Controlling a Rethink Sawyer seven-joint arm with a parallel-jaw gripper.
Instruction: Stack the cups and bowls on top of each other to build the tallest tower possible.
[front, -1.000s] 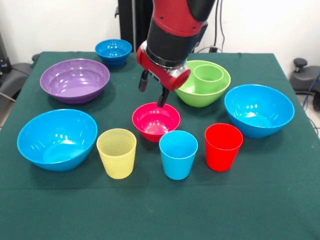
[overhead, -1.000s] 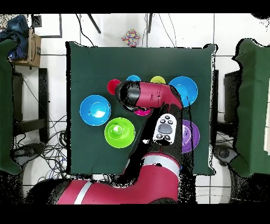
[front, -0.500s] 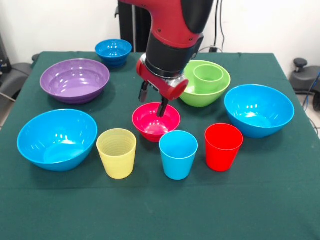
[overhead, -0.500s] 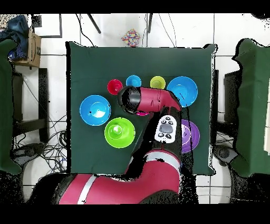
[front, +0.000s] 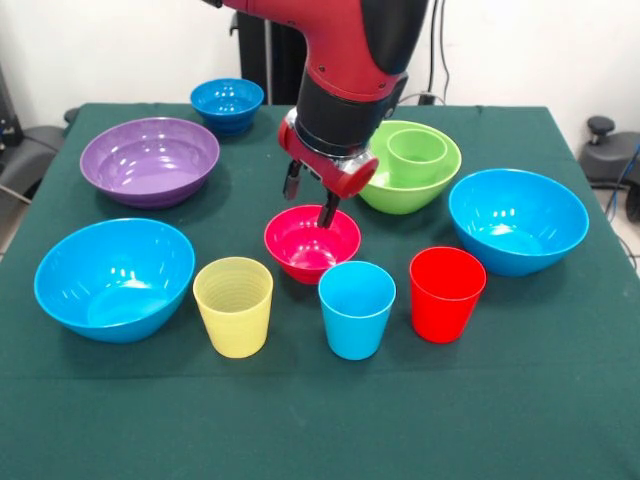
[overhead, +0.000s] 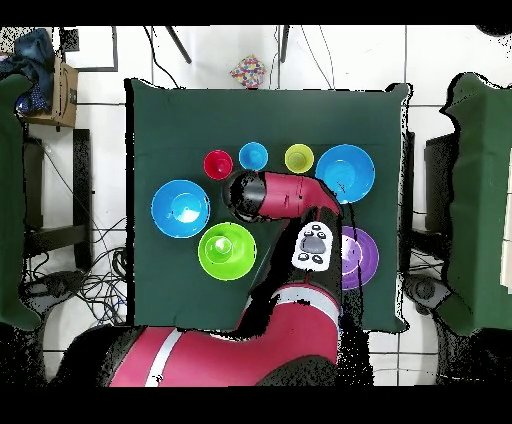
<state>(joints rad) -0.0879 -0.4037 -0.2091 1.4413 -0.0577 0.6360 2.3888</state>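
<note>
Front view: gripper (front: 310, 196) open, straddling far rim of pink-red bowl (front: 311, 243); cups close in front.

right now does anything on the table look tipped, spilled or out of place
Nothing stands out. Every bowl and cup sits upright on the green cloth; the green cup is nested in the lime bowl, and the gripper hangs over the pink bowl.
</note>
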